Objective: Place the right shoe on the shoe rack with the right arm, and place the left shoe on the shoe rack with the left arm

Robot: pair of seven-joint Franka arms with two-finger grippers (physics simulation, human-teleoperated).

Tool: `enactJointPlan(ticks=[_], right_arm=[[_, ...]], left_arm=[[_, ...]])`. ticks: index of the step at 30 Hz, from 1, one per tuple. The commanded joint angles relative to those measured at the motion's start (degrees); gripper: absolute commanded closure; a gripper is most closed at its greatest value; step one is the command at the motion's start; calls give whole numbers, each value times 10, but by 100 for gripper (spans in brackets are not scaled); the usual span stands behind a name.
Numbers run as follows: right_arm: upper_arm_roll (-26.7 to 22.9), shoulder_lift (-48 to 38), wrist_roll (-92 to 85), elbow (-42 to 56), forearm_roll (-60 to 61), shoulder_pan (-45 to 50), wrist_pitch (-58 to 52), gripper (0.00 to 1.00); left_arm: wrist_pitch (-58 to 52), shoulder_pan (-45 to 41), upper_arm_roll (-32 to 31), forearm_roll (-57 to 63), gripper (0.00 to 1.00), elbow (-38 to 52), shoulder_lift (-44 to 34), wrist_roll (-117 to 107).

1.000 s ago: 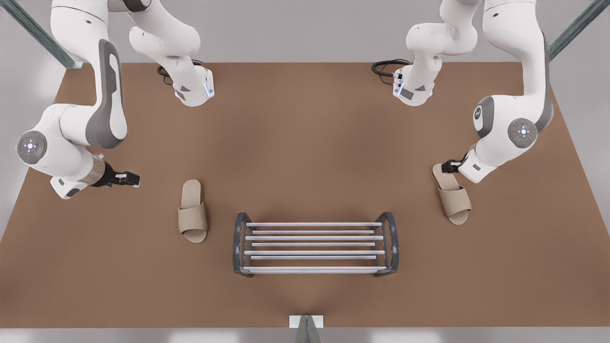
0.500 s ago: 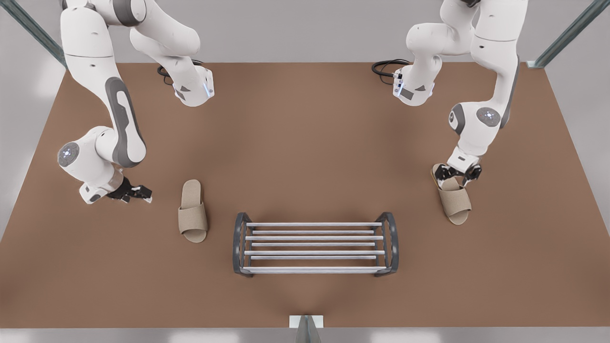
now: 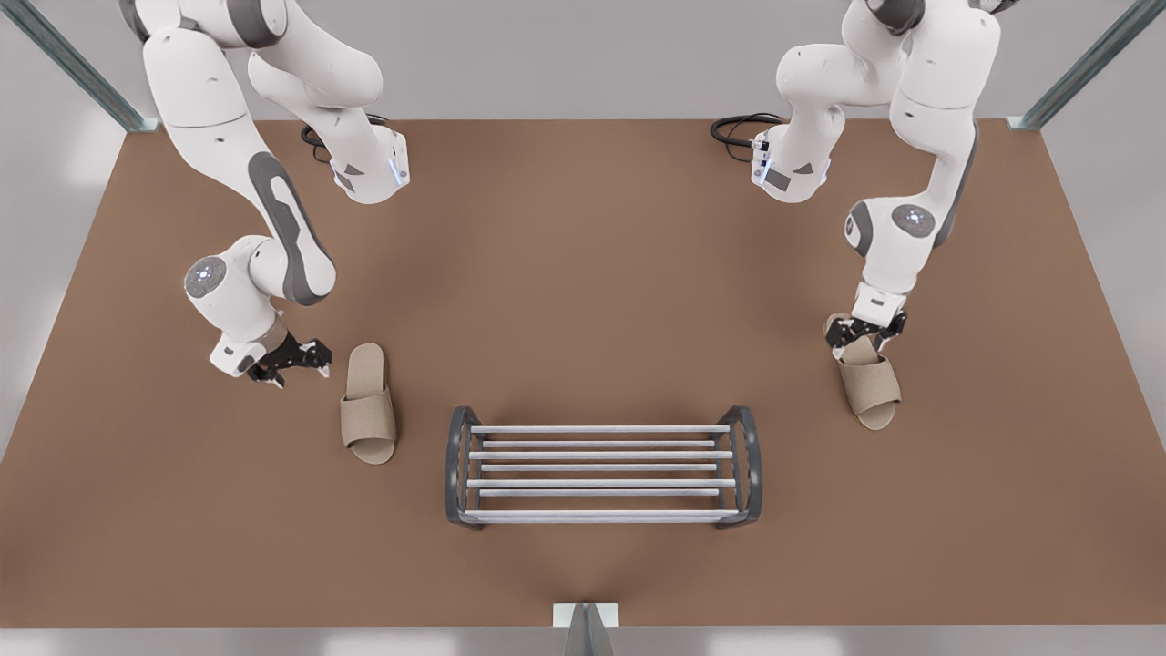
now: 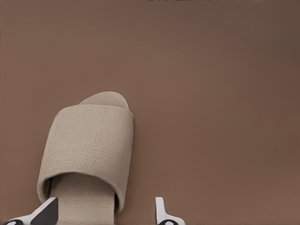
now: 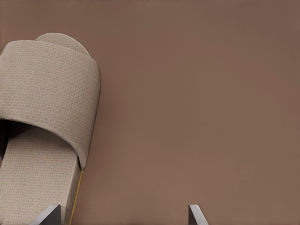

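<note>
- Straddling left shoe [image 3: 870, 387] heel, front view's right: left gripper [image 3: 858, 335], fingers apart.
- right gripper [image 3: 293, 360], fingers apart, just beside right shoe [image 3: 368, 405].
- Btwn shoes, nearer: shoe rack [image 3: 601, 474].

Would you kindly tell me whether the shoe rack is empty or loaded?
Empty: the shoe rack has nothing on its bars.

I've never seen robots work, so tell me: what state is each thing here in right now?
Left hand: open, over left shoe's heel.
Right hand: open, beside right shoe.
Left shoe: flat on table.
Right shoe: flat on table.
Shoe rack: upright, holds no shoe.
</note>
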Motion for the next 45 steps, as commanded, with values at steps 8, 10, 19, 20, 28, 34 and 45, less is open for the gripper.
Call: enactJointPlan(ticks=[8, 10, 19, 20, 28, 34, 45], right_arm=[[27, 16, -97, 6, 5, 11, 26, 0], [33, 20, -96, 11, 18, 16, 26, 0], [34, 37, -70, 21, 56, 28, 33, 0], [34, 39, -67, 23, 63, 32, 33, 0], [34, 49, -62, 35, 77, 39, 49, 0], [33, 62, -62, 39, 114, 55, 66, 0], [52, 70, 96, 72, -26, 52, 13, 0]], left_arm=[[35, -7, -3, 0, 0, 35, 41, -225], [47, -8, -3, 1, 0, 36, 58, -228], [48, -8, -2, 1, 0, 49, 75, -228], [58, -8, -2, 1, 0, 49, 82, -228], [67, -11, -4, 0, 0, 59, 103, -229], [67, -12, -7, 0, 13, 64, 112, -229], [67, -12, -6, 0, 43, 64, 111, -229]])
